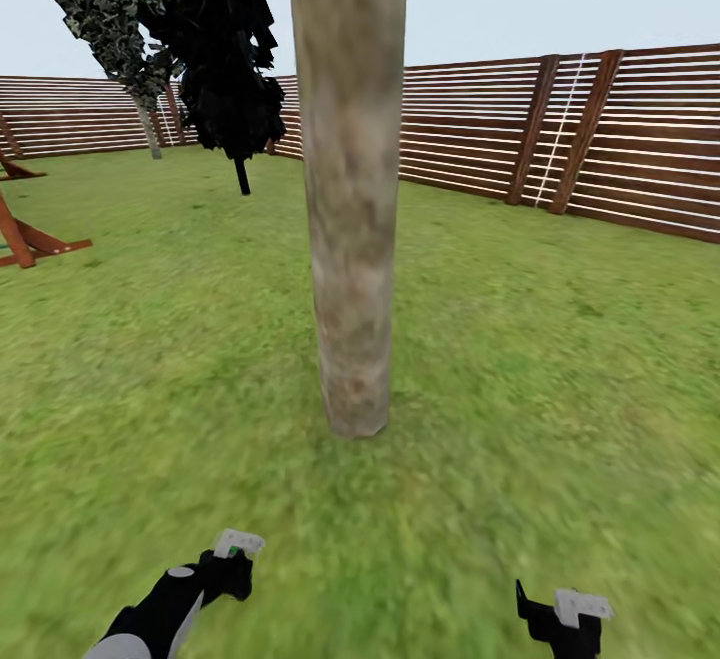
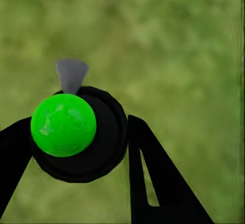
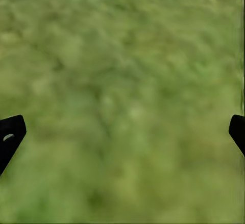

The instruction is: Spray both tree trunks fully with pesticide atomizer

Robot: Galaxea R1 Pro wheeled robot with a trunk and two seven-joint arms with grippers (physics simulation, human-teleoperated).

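Observation:
A thick tree trunk (image 1: 350, 239) of blotchy grey-tan bark rises from the lawn straight ahead, a short way beyond both arms. My left gripper (image 1: 232, 567) is low at the left, shut on the pesticide atomizer (image 1: 238, 543), whose pale top carries a green spot. In the left wrist view the atomizer (image 2: 104, 150) is a black round body with a green ball and a grey nozzle, held between the fingers of the left gripper (image 2: 76, 140). Low at the right, my right gripper (image 1: 562, 621) is open, and between its tips (image 3: 122, 132) lies only grass. Far back left stands another tree (image 1: 150, 129) with a pale trunk.
A dark bushy shrub (image 1: 230, 59) on a thin stem stands behind the near trunk to the left. A brown slatted fence (image 1: 600, 129) rings the lawn at the back and right. Orange wooden frames (image 1: 25, 234) sit at the left edge. Open grass lies all around the trunk.

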